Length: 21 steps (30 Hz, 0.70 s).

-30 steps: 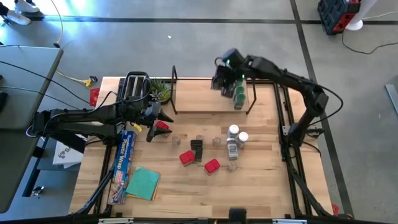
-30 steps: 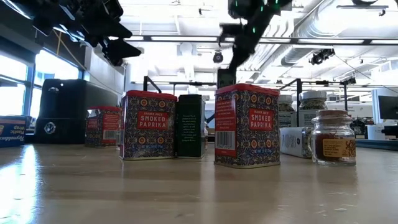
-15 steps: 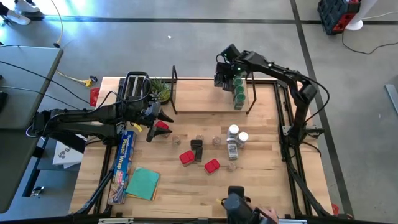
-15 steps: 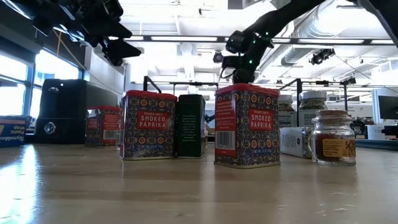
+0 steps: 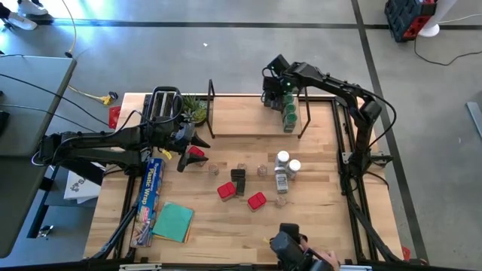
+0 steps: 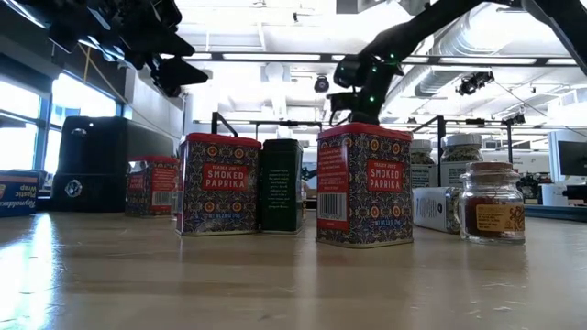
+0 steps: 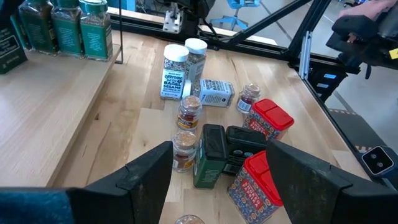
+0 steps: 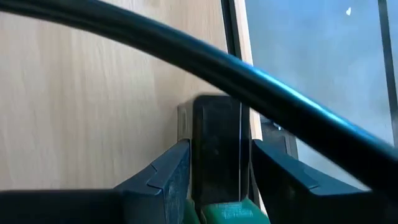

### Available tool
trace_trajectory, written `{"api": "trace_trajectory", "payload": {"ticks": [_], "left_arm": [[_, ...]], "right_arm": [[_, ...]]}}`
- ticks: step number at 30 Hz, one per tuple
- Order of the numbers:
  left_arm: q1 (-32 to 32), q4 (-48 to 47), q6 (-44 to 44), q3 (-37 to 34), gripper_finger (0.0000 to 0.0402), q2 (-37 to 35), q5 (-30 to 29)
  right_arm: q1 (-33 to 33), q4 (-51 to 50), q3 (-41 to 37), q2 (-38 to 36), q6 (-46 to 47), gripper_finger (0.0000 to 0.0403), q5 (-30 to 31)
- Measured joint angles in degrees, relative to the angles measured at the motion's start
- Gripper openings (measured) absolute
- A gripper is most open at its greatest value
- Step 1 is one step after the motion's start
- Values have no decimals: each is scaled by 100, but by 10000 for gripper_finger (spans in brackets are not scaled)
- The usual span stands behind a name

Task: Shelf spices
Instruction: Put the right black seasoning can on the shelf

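Working from the biggest thing down, we start with the bench (image 5: 316, 218), a light wooden top carrying everything else. On its far edge stands the shelf (image 5: 248, 117), a pale board in a thin black wire frame with upright ends.

Our left gripper (image 5: 194, 142) hangs above the bench near its left edge, just in front of the black toaster (image 5: 166, 105); its fingers (image 7: 146, 180) stand wide apart with nothing between them.

Our right gripper (image 5: 271, 90) reaches to the shelf's far right corner. There its fingers (image 8: 168, 174) sit close against both sides of a dark tin with a black lid (image 8: 217, 162), which stands on the board beside the wire frame; we judge them to be letting go of it.

Next to it, at the shelf's right end, a row of green-lidded jars (image 5: 289, 113) stands in line.

The remaining spices wait near the middle of the bench: two white-lidded clear jars (image 5: 286, 162) upright and touching, a white-labelled jar (image 7: 216, 92) lying on its side just beside them, two red tins (image 5: 241, 196), two dark tins (image 5: 238, 181) and small brownish jars (image 7: 186, 134). A third red tin (image 5: 197, 154) sits nearer the left gripper.
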Motion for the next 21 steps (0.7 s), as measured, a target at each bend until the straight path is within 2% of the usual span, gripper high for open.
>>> {"api": "trace_trajectory", "payload": {"ticks": [3, 11, 21], "left_arm": [[-1, -5, -1, 0, 255, 0, 2], [0, -5, -1, 0, 255, 0, 2], [-2, 1, -3, 0, 255, 0, 2]], "right_arm": [[1, -50, 0, 0, 1, 164, 79], [7, -57, 0, 0, 12, 166, 757], [99, -26, 1, -212, 154, 167, 792]]}}
